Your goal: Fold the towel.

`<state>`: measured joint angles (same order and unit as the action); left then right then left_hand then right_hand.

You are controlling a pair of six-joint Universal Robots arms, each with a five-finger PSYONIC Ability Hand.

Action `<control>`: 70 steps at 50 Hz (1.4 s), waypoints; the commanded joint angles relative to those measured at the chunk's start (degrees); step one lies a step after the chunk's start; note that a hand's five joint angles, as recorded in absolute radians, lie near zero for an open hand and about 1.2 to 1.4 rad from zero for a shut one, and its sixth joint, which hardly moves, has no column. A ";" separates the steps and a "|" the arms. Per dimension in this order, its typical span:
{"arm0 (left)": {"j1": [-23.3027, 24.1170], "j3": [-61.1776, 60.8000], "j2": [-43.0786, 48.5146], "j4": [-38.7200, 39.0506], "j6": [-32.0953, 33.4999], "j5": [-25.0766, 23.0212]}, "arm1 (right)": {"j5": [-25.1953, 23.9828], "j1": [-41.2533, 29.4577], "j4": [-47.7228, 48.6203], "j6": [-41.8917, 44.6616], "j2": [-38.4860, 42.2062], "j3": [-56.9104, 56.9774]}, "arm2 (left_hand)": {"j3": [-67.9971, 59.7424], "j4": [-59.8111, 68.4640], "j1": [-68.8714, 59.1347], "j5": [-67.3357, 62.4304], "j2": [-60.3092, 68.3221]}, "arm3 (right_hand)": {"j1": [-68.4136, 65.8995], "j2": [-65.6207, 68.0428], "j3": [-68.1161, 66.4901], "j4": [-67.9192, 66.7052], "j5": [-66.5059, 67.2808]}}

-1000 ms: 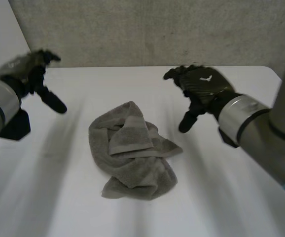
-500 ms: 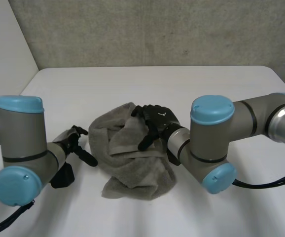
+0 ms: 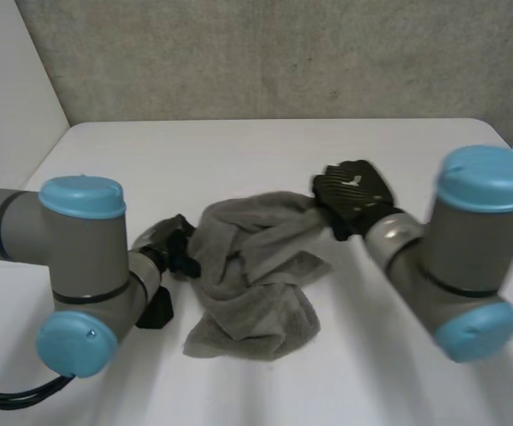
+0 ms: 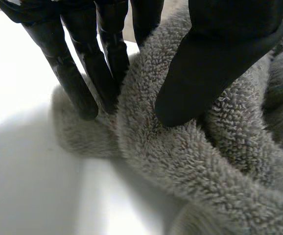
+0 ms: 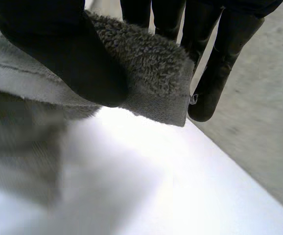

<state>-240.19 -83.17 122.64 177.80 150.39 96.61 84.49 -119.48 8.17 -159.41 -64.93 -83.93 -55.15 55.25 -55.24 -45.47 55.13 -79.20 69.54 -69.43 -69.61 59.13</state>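
Observation:
A crumpled grey towel point(image 3: 252, 266) lies in the middle of the white table point(image 3: 239, 151). My left hand point(image 3: 175, 248) is at the towel's left edge; in the left wrist view its thumb and fingers point(image 4: 107, 58) pinch a thick fold of the towel point(image 4: 180, 147). My right hand point(image 3: 352, 195) is at the towel's far right corner, lifted a little off the table. In the right wrist view its thumb point(image 5: 68, 58) and fingers pinch the hemmed corner of the towel point(image 5: 156, 83).
A grey wall point(image 3: 283, 53) stands behind the table's far edge. My two arms, with their light-blue caps point(image 3: 81, 195) point(image 3: 492, 177), reach in low from both sides of the towel. Bare table lies in front of the towel and behind it.
Both hands came down from above the table to the towel and closed on it, the left on its left edge, the right on its far right corner. The towel's upper part has stretched sideways.

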 commanded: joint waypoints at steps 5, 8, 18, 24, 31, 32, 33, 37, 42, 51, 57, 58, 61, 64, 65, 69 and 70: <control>4.55 -0.77 -0.99 -1.05 0.69 -0.37 | -7.83 13.91 -1.75 27.36 -16.70 -18.53 | 16.01 -16.10 16.09 16.32 -15.98 | -0.80 10.46 -10.57 -10.39 10.87; 5.26 -1.56 -2.22 -1.75 0.78 -0.37 | -10.31 16.04 -1.84 31.09 -18.39 -20.48 | 17.35 -17.45 17.43 17.67 -17.33 | -0.80 10.46 -10.57 -10.39 10.87; 5.96 -3.14 -4.51 -1.93 4.74 -0.37 | -19.18 27.36 -10.18 41.55 -20.41 -23.74 | 19.20 -19.30 19.28 19.52 -19.18 | 51.66 -42.00 41.89 42.07 -41.59; 7.28 -3.32 -4.86 -1.93 9.22 -0.10 | -18.13 27.73 -11.07 30.43 -20.59 -19.26 | 20.55 -20.64 20.63 20.87 -20.52 | 69.20 -59.54 59.43 59.61 -59.13; 8.95 -5.16 -4.86 -1.66 12.11 0.07 | -18.75 27.55 -11.33 6.62 -20.50 -14.25 | 21.56 -21.65 21.64 21.87 -21.53 | 69.20 -59.54 59.43 59.61 -59.13; 8.95 -5.16 -4.86 -1.66 12.12 0.07 | -18.84 27.55 -11.42 1.43 -19.98 -13.46 | 21.56 -21.65 21.64 21.88 -21.53 | 69.20 -59.54 59.43 59.61 -59.13; 9.04 -5.25 -4.86 -1.66 12.82 0.07 | -18.84 27.55 -11.42 1.38 -19.97 -13.45 | 21.56 -21.65 21.64 21.88 -21.53 | 69.20 -59.54 59.43 59.61 -59.13; 9.12 -5.25 -4.86 -1.57 14.05 0.07 | -19.01 26.50 -12.30 -9.49 -17.52 -11.96 | 21.56 -21.65 21.64 21.88 -21.53 | 69.20 -59.54 59.43 59.61 -59.13; 9.12 -5.16 -4.69 -1.22 17.47 0.07 | -18.22 20.80 -14.66 -11.10 -12.96 -8.54 | 21.39 -21.48 21.47 21.71 -21.37 | 69.20 -59.54 59.43 59.61 -59.13; 9.04 -5.34 -3.81 0.62 21.79 0.07 | -18.22 14.73 -22.66 -10.49 1.98 2.53 | 20.38 -20.48 20.46 20.70 -20.36 | 69.20 -59.54 59.43 59.61 -59.13; 8.95 -5.86 -4.07 1.59 23.01 0.16 | -16.73 11.64 -24.43 -6.00 8.42 7.56 | 8.32 -8.42 8.40 8.64 -8.30 | 64.58 -54.92 54.81 54.99 -54.51; 8.95 -5.78 -4.33 2.11 23.10 0.16 | -15.25 11.29 -24.34 -4.26 9.90 8.86 | 1.11 -1.20 1.19 1.43 -1.09 | 55.42 -45.76 45.65 45.83 -45.35; 8.95 -5.16 -4.51 3.69 23.19 0.16 | -10.95 11.03 -23.90 -1.18 11.40 10.62 | -13.71 13.61 -13.63 -13.39 13.73 | 23.21 -13.55 13.44 13.62 -13.14; 8.86 -4.63 -4.51 4.58 23.28 0.07 | -7.86 10.76 -20.76 -0.47 11.41 12.47 | -22.68 22.59 -22.60 -22.36 22.70 | -0.76 10.42 -10.53 -10.34 10.83; 8.69 -3.24 -4.51 6.32 23.54 0.07 | -7.85 10.76 -20.74 -0.47 11.41 12.48 | -24.83 24.73 -24.74 -24.51 24.85 | -0.80 10.46 -10.57 -10.39 10.87; 8.42 0.73 -4.42 9.50 23.98 0.07 | -6.62 9.71 -9.05 -0.99 7.89 13.09 | -24.85 24.75 -24.76 -24.53 24.87 | -0.80 10.46 -10.57 -10.39 10.87; 8.25 3.60 -4.42 11.33 24.59 0.07 | -6.19 9.53 -3.91 -1.34 6.06 13.09 | -24.85 24.75 -24.76 -24.53 24.87 | -0.80 10.46 -10.57 -10.39 10.87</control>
<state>-231.44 -86.48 118.15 183.65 173.92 96.70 76.19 -109.10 -10.29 -160.02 -54.03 -71.40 -68.10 68.00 -66.48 -56.89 68.23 -75.44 65.99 -65.92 -65.94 55.04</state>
